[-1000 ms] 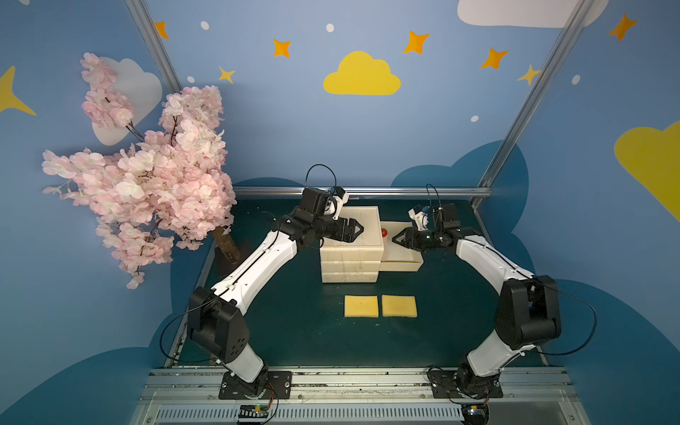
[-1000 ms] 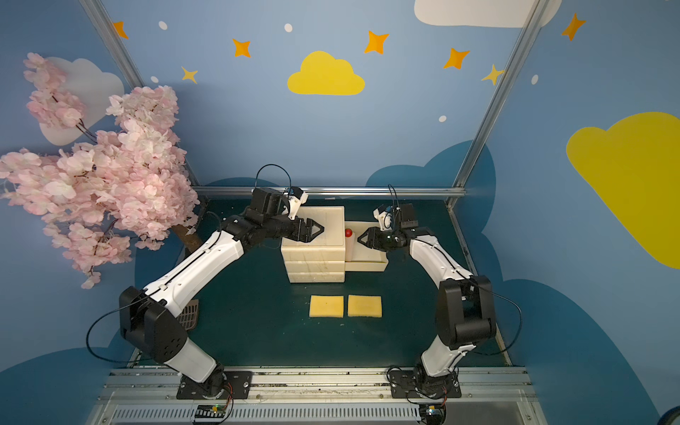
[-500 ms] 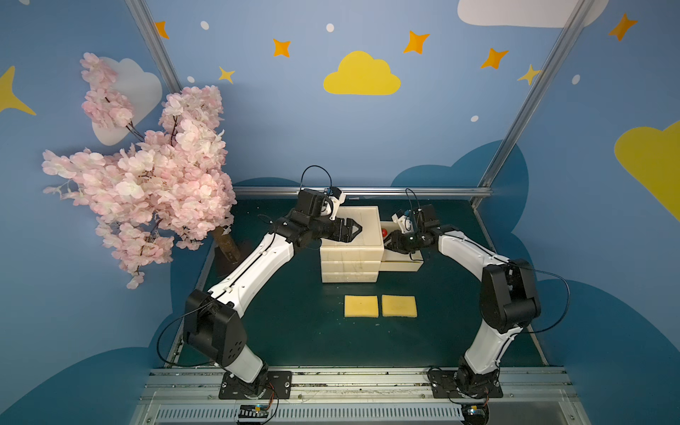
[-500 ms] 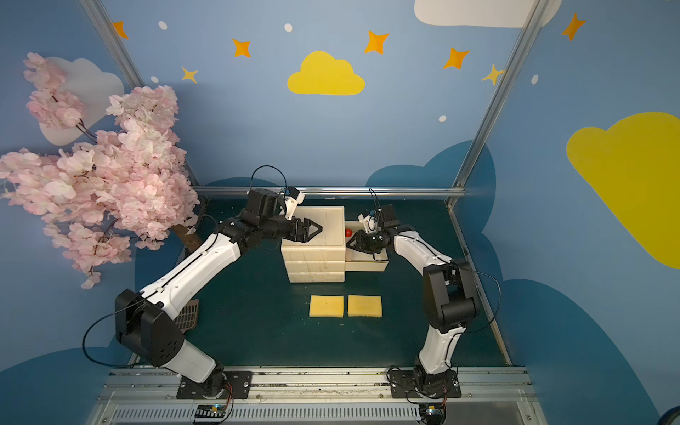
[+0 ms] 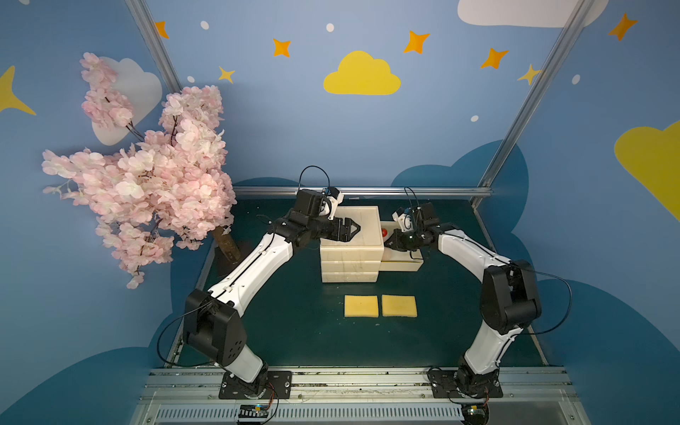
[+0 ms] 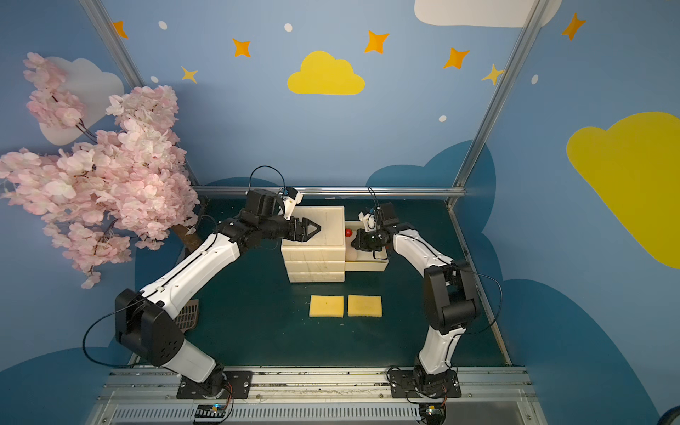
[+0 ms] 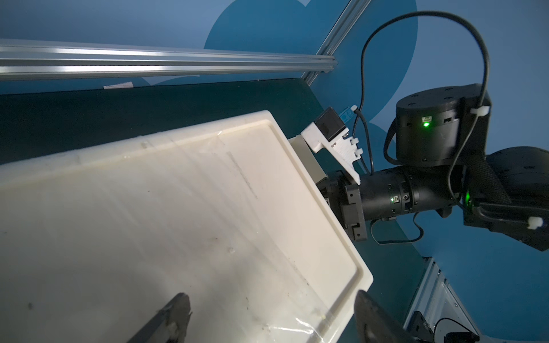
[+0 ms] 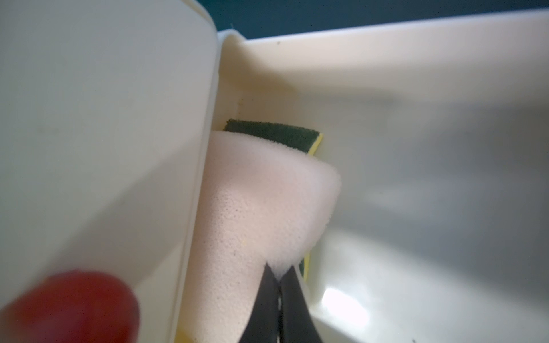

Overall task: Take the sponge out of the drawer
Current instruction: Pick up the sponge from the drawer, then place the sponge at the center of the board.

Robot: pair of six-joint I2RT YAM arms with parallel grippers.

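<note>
Inside the pulled-out drawer [image 5: 402, 264] on the right of the cabinet [image 5: 349, 257], the pale sponge [image 8: 261, 208] lies over a green-backed sponge [image 8: 273, 133], its corner pinched by the closed right gripper [image 8: 279, 280], likely for lifting out. Left gripper [image 5: 352, 229] sits spread wide over the cabinet top, probably bracing it.

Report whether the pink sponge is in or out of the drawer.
In. The pink sponge lies inside the open drawer, its edge pinched by the shut jaws of the right gripper.
</note>
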